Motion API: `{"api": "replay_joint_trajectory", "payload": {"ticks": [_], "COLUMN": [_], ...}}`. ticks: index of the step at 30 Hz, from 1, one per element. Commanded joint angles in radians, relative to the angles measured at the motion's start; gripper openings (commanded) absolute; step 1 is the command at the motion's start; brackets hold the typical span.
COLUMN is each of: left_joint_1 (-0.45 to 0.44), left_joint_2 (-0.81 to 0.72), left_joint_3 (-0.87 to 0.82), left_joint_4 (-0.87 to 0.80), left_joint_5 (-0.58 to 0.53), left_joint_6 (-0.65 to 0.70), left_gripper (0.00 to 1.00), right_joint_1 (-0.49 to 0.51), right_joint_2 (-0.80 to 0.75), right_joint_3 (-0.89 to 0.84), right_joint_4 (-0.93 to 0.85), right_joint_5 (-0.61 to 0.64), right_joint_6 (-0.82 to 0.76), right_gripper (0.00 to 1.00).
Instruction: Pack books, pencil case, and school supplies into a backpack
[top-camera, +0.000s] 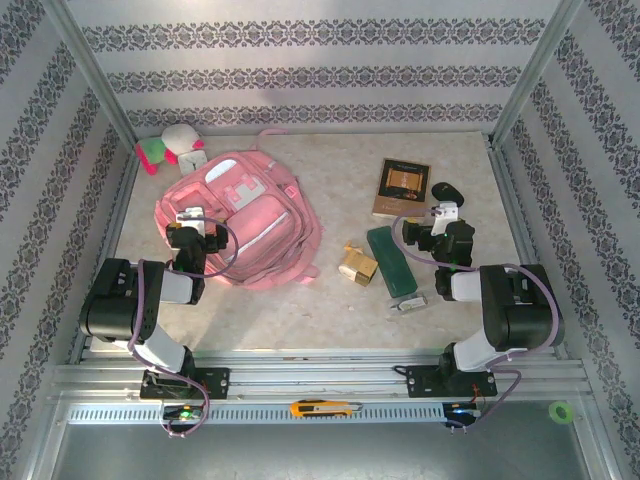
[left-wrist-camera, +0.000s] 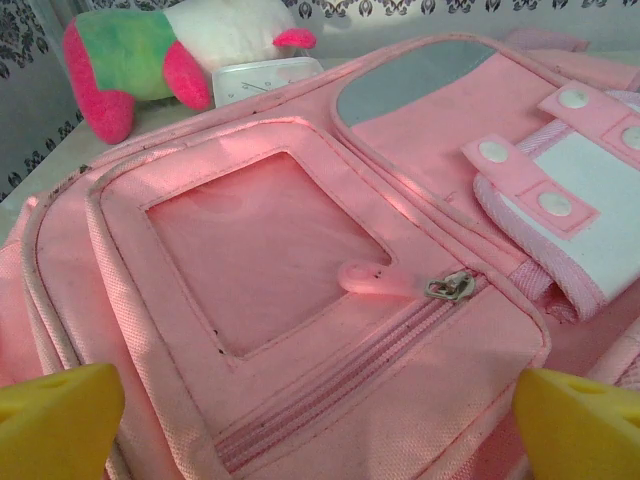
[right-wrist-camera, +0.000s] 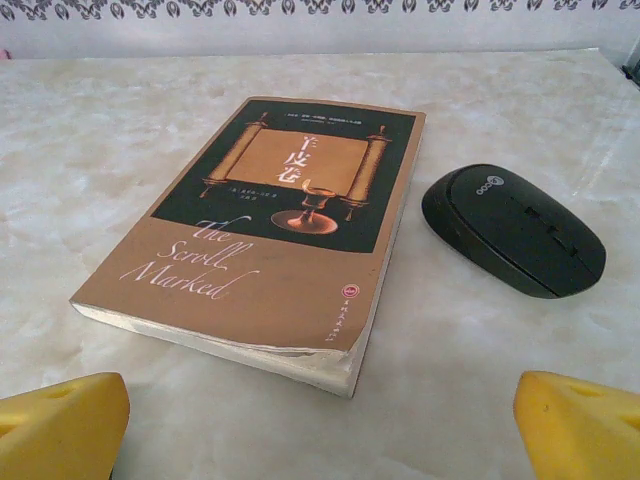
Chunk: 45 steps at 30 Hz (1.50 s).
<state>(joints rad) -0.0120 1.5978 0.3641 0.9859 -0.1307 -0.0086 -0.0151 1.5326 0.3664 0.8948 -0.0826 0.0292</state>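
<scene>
The pink backpack (top-camera: 250, 215) lies flat at the left, zipped shut, its zip pull (left-wrist-camera: 450, 286) in the left wrist view. My left gripper (top-camera: 197, 222) hovers open over its near-left pocket (left-wrist-camera: 260, 250), yellow fingertips (left-wrist-camera: 55, 420) spread wide with nothing between them. The brown book (top-camera: 402, 187) lies at the back right, cover up (right-wrist-camera: 280, 230). Just short of its near edge my right gripper (top-camera: 445, 214) stands open and empty, fingertips (right-wrist-camera: 585, 425) apart. The dark green pencil case (top-camera: 390, 260), a gold-tan box (top-camera: 357, 265) and a small silver gadget (top-camera: 410, 303) lie mid-table.
A black oval mouse (right-wrist-camera: 512, 230) sits right of the book. A pink-green plush toy (left-wrist-camera: 150, 55) and a white clock (left-wrist-camera: 265, 80) stand behind the backpack at the back left. A yellow utility knife (top-camera: 320, 408) rests on the front rail.
</scene>
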Motion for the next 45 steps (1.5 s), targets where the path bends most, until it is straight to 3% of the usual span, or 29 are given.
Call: {"api": "replay_joint_trajectory", "payload": {"ticks": [1,34,37,39,42,45], "left_joint_1": [-0.003,-0.003,-0.023,-0.038,-0.049,-0.073], "left_joint_2": [-0.003,-0.025,-0.162,-0.253,-0.336,-0.340], "left_joint_3": [0.006,0.007,0.057,0.138,0.267,0.429], "left_joint_4": [0.001,-0.021,-0.220,-0.422,-0.662,-0.964], "left_joint_5": [0.011,0.072,0.053,0.052,0.072,0.145], "left_joint_6": [-0.013,0.008,0.027,0.021,-0.072,-0.199], "left_gripper": [0.99,0.98,0.94,0.92,0.88,0.82], "right_joint_1": [0.007,-0.009,-0.009,-0.009,-0.013,-0.003], "right_joint_2": [-0.009,-0.015,-0.131,-0.248,-0.375,-0.444], "right_joint_3": [0.013,0.020,0.063,0.151,0.304,0.408], "right_joint_4": [0.037,0.029,-0.136,-0.430,-0.807,-1.057], "right_joint_5": [0.007,-0.007,-0.015,0.014,-0.002,-0.068], "right_joint_6": [-0.005,0.015,0.014,0.086,0.193,0.310], "right_gripper": [0.98,0.98,0.98,0.98,0.98,0.98]}}
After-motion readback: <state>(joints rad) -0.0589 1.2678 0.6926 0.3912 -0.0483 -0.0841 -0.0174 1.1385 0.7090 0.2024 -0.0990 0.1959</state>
